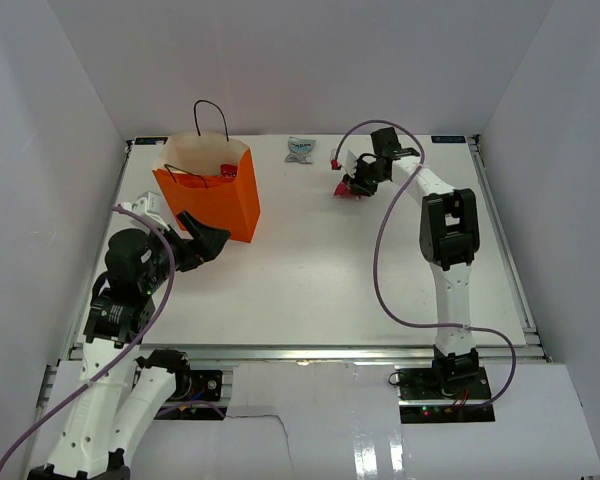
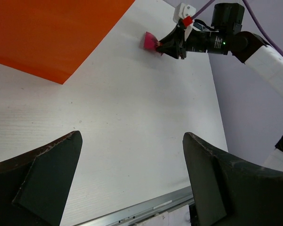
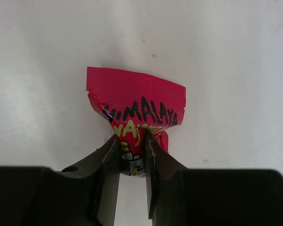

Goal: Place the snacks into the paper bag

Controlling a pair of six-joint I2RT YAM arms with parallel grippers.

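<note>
- while the right gripper [image 3: 132, 141] pinched the magenta packet [image 3: 137, 101], its fingers stood narrow, with the packet's near edge crumpled between them and the rest of the wrapper fanned out ahead of the tips.
- whether the packet had left the table [image 1: 330, 280] could not be told from the wrist view; it looked low and close to the surface.
- judged from that, the step in hand was the grasp of this one snack: gripped, but not yet carried anywhere.
- the paper bag [image 1: 220, 205] stood upright, well apart to that gripper's left, mouth up, with its loop handles [image 1: 212, 115] rising above the rim.
- a red item [image 1: 227, 168] showed inside the bag, too small to name.
- a pale blue packet [image 1: 300, 150] lay near, to the right gripper's left and a little beyond it, apart from the magenta one.
- the left gripper [image 2: 131, 139] hung wide and empty, the bag's orange wall ahead and to its left, not touching.
- the next move would likely call for a lift high enough to clear the bag's rim, a carry leftward to above the mouth, and a release only once over the opening.
- the hold sat on one edge only, so the packet might swing or slip; the handles would want a wide berth.
</note>
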